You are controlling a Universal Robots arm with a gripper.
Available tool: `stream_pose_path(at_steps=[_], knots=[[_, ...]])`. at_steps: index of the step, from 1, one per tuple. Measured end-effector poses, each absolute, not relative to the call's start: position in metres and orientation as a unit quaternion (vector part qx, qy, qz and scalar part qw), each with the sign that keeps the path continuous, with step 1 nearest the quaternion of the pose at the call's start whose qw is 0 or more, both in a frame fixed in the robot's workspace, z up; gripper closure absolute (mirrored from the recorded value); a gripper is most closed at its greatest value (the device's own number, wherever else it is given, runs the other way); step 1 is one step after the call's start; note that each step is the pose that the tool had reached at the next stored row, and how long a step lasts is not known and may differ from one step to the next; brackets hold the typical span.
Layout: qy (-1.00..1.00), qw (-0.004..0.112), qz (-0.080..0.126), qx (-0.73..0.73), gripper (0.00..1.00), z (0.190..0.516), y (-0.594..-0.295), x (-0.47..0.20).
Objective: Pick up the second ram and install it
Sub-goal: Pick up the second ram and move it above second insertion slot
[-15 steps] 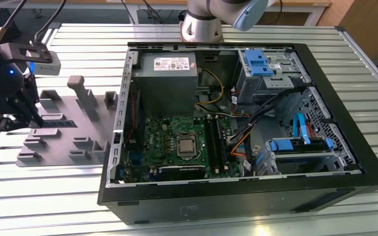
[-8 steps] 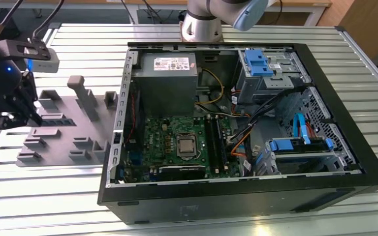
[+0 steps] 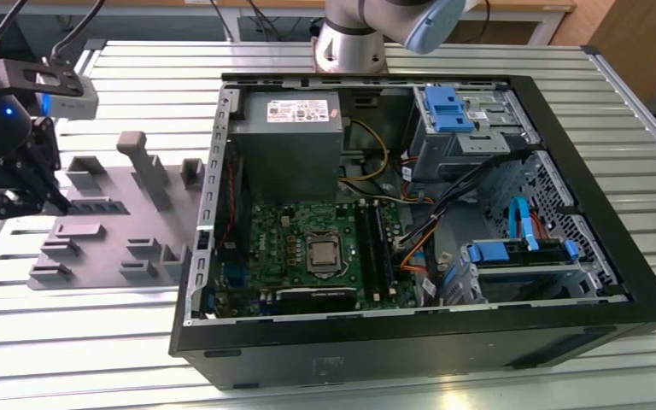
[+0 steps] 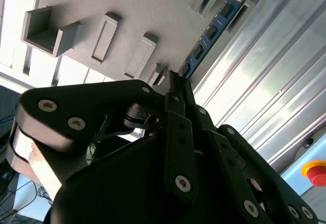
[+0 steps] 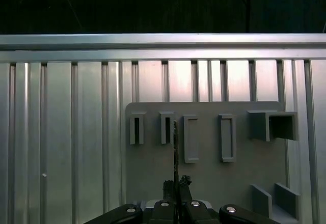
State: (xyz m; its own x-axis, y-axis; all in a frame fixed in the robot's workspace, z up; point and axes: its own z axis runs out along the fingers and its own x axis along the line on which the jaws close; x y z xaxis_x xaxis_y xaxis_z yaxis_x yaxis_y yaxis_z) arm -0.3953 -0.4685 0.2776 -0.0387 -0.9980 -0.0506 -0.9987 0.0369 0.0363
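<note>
Now the gripper (image 4: 175, 84) is clenched on one end of the second ram (image 4: 211, 30), over the grey fixture block (image 3: 112, 222). The pick-up step seems in hand. Installing calls for exact alignment with the motherboard (image 3: 317, 248) slots, well apart.

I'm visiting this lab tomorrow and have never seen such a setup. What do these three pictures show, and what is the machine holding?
This is one robot arm with a gripper. The exterior view comes from a camera off the arm, looking over a ribbed metal table. On it stand an open computer case with a green motherboard inside and, toward the exterior view's left, a grey fixture with slots. Both wrist views come from cameras riding on the arm. They show the gripper shut on the second ram, a slim memory stick with a blue circuit board, in front of the fixture.
</note>
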Motion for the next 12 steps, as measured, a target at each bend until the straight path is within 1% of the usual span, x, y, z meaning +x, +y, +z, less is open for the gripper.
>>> stream_pose_path(at_steps=[12], knots=[[0.720,0.006,0.031,-0.693,0.86,0.2845,-0.4684,-0.3953]])
